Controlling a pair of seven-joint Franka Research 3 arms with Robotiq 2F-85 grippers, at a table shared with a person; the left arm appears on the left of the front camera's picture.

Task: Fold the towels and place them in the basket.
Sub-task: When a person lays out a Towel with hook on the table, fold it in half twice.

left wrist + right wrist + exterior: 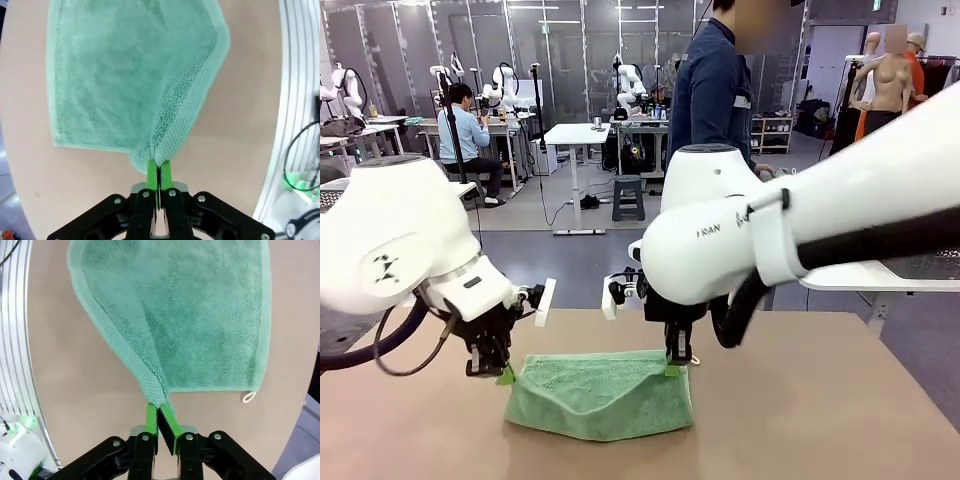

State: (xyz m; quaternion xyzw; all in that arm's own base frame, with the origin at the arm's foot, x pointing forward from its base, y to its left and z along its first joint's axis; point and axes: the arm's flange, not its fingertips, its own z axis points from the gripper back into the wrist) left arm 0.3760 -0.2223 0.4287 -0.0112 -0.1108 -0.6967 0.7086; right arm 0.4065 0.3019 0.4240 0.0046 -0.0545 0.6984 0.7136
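A mint green towel (598, 392) lies on the tan table (820, 400), its two near corners lifted. My left gripper (506, 375) is shut on the towel's left near corner; the left wrist view shows the green pads (159, 176) pinching the towel (125, 80) at its corner. My right gripper (676, 368) is shut on the right near corner, and in the right wrist view the pads (160, 419) clamp the towel (200, 315) where its hem bunches. A white loop tag (248, 396) hangs at one towel corner. The basket is out of view.
A person in a dark blue jacket (712, 90) stands at the far side of the table. Bare tabletop lies to the right and left of the towel. The table's edge (272, 125) curves near the towel in both wrist views.
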